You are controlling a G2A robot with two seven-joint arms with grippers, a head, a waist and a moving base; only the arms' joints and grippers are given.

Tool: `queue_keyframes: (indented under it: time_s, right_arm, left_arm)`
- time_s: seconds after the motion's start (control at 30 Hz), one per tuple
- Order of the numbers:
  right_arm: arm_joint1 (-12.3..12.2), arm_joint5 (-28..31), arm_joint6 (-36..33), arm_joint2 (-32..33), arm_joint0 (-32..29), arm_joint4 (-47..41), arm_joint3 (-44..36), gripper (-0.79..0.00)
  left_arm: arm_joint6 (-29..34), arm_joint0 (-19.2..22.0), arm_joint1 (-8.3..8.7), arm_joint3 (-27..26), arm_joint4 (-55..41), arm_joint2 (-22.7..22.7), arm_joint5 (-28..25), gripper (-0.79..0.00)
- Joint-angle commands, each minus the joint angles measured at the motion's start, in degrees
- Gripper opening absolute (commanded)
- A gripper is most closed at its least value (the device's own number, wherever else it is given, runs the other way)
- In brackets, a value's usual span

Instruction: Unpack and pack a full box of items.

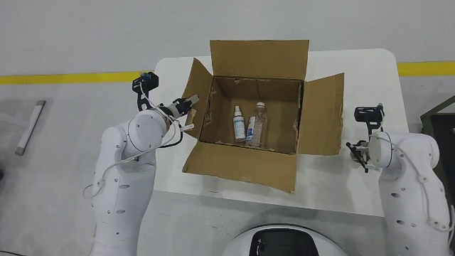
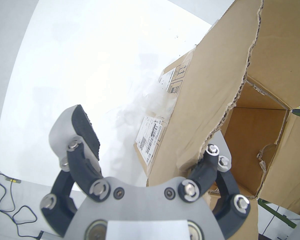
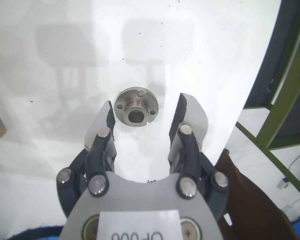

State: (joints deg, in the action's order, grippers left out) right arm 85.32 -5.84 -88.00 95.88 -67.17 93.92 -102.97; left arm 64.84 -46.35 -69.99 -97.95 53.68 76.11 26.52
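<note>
Left gripper (image 1: 188, 105) (image 2: 150, 136) hangs at the left side of the cardboard box (image 1: 242, 165) (image 2: 255, 136), its fingers spread wide. The torn left flap (image 1: 195, 87) (image 2: 222, 58) stands between them, one pad (image 2: 86, 128) outside it over the white table (image 1: 355, 64) (image 2: 77, 51). The box sits mid-table with all four flaps folded outward. On its floor lie two items side by side: a white spray bottle (image 1: 239, 124) and, just right of it, a clear bottle (image 1: 257, 125) with a pale cap. Right gripper (image 1: 357, 153) (image 3: 145, 108) hovers over the table beyond the box's right flap, fingers apart. A round metal flange (image 3: 136, 112) rests on the tabletop between them, its bore facing up.
</note>
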Motion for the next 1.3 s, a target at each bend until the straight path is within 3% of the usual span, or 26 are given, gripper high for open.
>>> queue_keyframes:
  time_s: [0.0, 0.1, 0.2, 0.27, 0.67, 0.83, 1.13, 1.23, 1.27]
  right_arm:
    - [0.02, 0.11, 0.00, -0.03, -0.15, -0.07, 0.00, -0.179]
    - [0.06, 0.25, 0.00, -0.09, -0.30, -0.20, 0.20, -0.231]
    - [0.12, 0.21, 0.00, -0.33, -0.41, -0.44, 0.00, -0.397]
    - [0.15, 0.20, 0.00, -0.49, -0.59, -0.40, -0.15, -0.425]
    - [0.28, 0.19, 0.00, -0.90, -0.58, -0.11, 0.51, -0.459]
    - [0.35, 0.21, 0.00, -1.16, -0.47, -0.04, 0.93, -0.529]
    - [0.47, -0.18, 0.00, -1.35, 0.07, -0.02, 2.63, -0.570]
    - [0.49, -0.26, 0.00, -1.35, 0.40, 0.05, 3.32, -0.656]
    - [0.48, -0.25, 0.00, -1.30, 0.51, 0.11, 3.62, -0.785]
  left_arm:
    - [0.00, 0.00, 0.00, 0.00, 0.00, 0.00, 0.00, 0.000]
    - [0.00, 0.00, 0.00, 0.00, 0.00, 0.00, 0.00, 0.000]
    - [0.00, 0.00, 0.00, 0.00, 0.00, 0.00, 0.00, 0.000]
    - [0.00, 0.00, 0.00, 0.00, 0.00, 0.00, 0.00, 0.000]
    - [0.00, 0.00, 0.00, 0.00, 0.00, 0.00, 0.00, 0.000]
    - [0.00, 0.00, 0.00, 0.00, 0.00, 0.00, 0.00, 0.000]
    - [0.00, 0.00, 0.00, 0.00, 0.00, 0.00, 0.00, 0.000]
    - [0.00, 0.00, 0.00, 0.00, 0.00, 0.00, 0.00, 0.000]
    - [0.00, 0.00, 0.00, 0.00, 0.00, 0.00, 0.00, 0.000]
